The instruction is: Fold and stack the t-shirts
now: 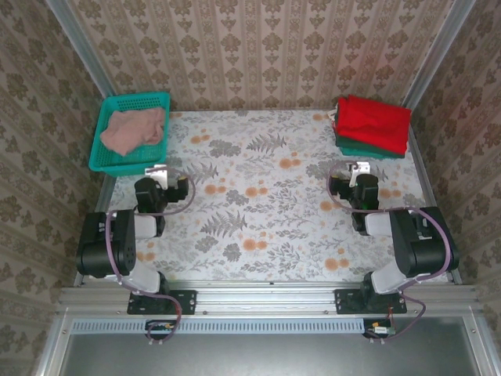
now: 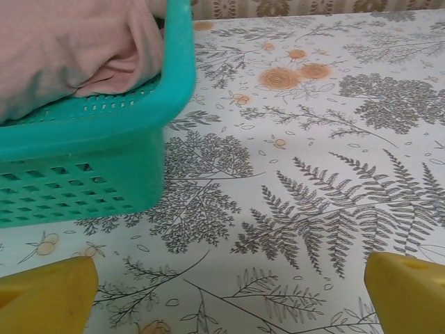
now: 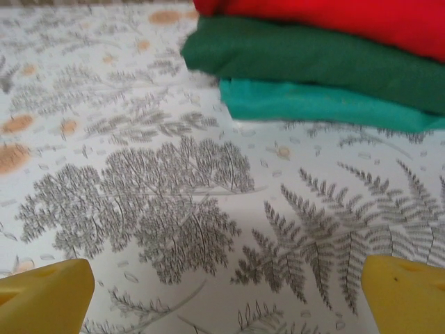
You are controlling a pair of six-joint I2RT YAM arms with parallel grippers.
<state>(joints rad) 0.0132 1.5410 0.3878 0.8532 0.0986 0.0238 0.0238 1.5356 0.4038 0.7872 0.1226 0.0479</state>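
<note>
I see both sets of jaws spread wide with nothing between them. My left gripper [image 2: 229, 292] hangs over the tablecloth [image 2: 313, 174], just beside the teal basket [image 2: 83, 181]. The pink t-shirt [image 2: 69, 49] lies crumpled in it, cropped by the frame. My right gripper [image 3: 229, 292] faces the folded stack: red t-shirt [image 3: 348, 17] on top, cut off above, then dark green t-shirt [image 3: 313, 59]. I can't identify the teal layer [image 3: 313, 104] beneath.

A pink tee [image 1: 135, 129] lies crumpled in the far-left basket [image 1: 100, 149]. A folded red tee [image 1: 374, 119] tops a green tee [image 3: 299, 56] and teal tee [image 3: 313, 104], far right corner.
</note>
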